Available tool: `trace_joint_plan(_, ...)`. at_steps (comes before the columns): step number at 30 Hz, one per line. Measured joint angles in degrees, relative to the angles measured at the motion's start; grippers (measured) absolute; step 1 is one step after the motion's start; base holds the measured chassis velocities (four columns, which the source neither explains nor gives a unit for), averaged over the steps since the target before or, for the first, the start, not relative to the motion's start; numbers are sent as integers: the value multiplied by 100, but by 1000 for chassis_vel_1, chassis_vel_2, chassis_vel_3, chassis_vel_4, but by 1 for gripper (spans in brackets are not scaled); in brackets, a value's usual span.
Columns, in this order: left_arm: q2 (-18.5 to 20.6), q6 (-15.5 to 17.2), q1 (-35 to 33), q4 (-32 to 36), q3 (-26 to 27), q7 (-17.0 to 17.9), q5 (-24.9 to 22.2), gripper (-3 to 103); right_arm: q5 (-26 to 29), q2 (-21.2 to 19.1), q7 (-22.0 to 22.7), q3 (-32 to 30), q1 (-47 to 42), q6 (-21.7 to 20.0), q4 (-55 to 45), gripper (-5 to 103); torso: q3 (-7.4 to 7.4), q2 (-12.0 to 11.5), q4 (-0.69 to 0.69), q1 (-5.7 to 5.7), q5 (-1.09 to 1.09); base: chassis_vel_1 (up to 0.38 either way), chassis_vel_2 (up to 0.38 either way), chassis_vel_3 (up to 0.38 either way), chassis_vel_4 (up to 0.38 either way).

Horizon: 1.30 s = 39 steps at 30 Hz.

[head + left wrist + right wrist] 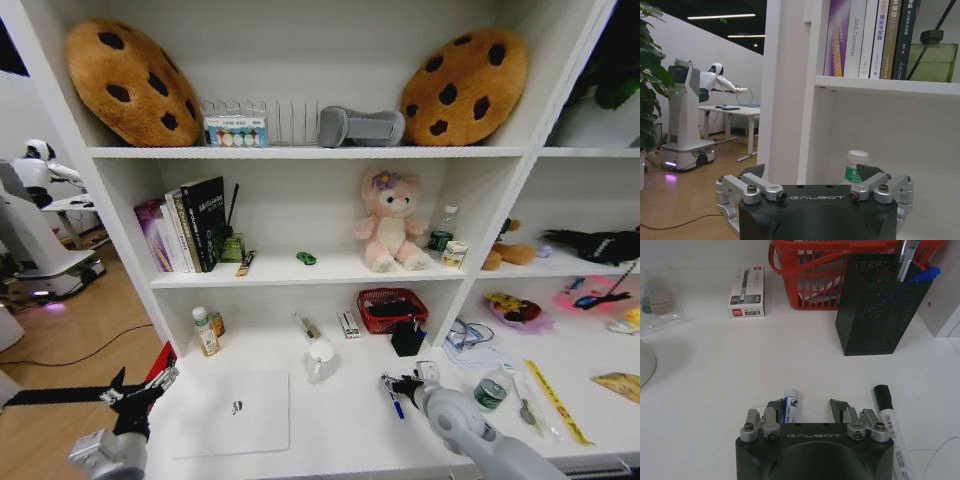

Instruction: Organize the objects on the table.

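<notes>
Red slatted basket (815,270), black mesh pen holder (875,310), blue-capped pen (789,407), brown cookie cushions (130,80) (dark-spotted), pink plush toy (388,222), white table (740,365), yellow ruler (555,400).

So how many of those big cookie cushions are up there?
2. One cookie cushion leans at the top shelf's left end, the other at its right end. None seems hidden.

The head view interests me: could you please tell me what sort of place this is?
Probably an office or lab study corner: a white desk with a laptop, shelves holding books, and a mesh pen holder.
</notes>
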<state>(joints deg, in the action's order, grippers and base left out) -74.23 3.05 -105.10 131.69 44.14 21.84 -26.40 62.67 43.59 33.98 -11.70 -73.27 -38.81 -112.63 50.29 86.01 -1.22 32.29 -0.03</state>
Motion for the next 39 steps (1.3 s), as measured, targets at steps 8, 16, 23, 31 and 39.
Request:
trace_joint_plan(8,-1,-4,17,0,-16,0,6,100,-38,9,30,2,-94,-19,-165,28,2,-2,-2,0,4,0,0,0,0)
trace_joint_plan(16,-7,-4,39,-1,-43,5,9,100,-31,0,28,-17,-120,-34,-195,12,3,-3,1,0,5,0,0,0,0)
trace_joint_plan(23,-14,-5,31,-2,-44,9,14,100,-251,29,-86,-156,-181,80,-288,12,4,-4,-3,1,7,0,0,0,0)
trace_joint_plan(31,-19,-5,32,-2,-50,17,22,100,-1671,24,-672,-355,-281,923,-374,12,4,-4,-1,1,4,0,0,0,0)
trace_joint_plan(39,-56,-10,-14,10,-96,26,51,100,-3716,152,-1194,-378,43,2982,361,12,3,-3,-1,1,3,0,0,0,0)
